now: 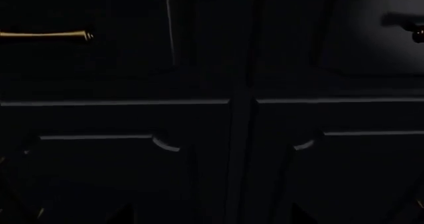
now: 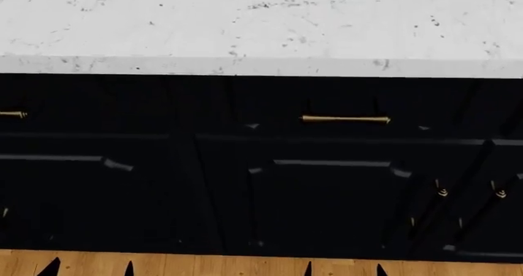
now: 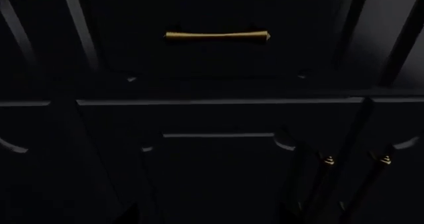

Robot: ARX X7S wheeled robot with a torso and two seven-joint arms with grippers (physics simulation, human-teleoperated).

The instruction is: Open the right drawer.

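Note:
The right drawer (image 2: 343, 98) is a shut black panelled front under the white countertop. Its brass bar handle (image 2: 346, 119) lies level, right of the view's middle. In the right wrist view the same handle (image 3: 217, 35) sits ahead and above the jaws, well apart from them. My right gripper (image 2: 344, 268) is open and empty, low in front of the cabinet, below that handle. My left gripper (image 2: 89, 268) is open and empty further left. The other matching drawer shows only its handle end (image 2: 12, 114), also in the left wrist view (image 1: 46, 35).
A white marble countertop (image 2: 261, 19) overhangs the drawers. Black cabinet doors with brass handles (image 2: 442, 192) stand below at the right and show in the right wrist view (image 3: 328, 160). Wooden floor (image 2: 212, 265) runs along the cabinet base.

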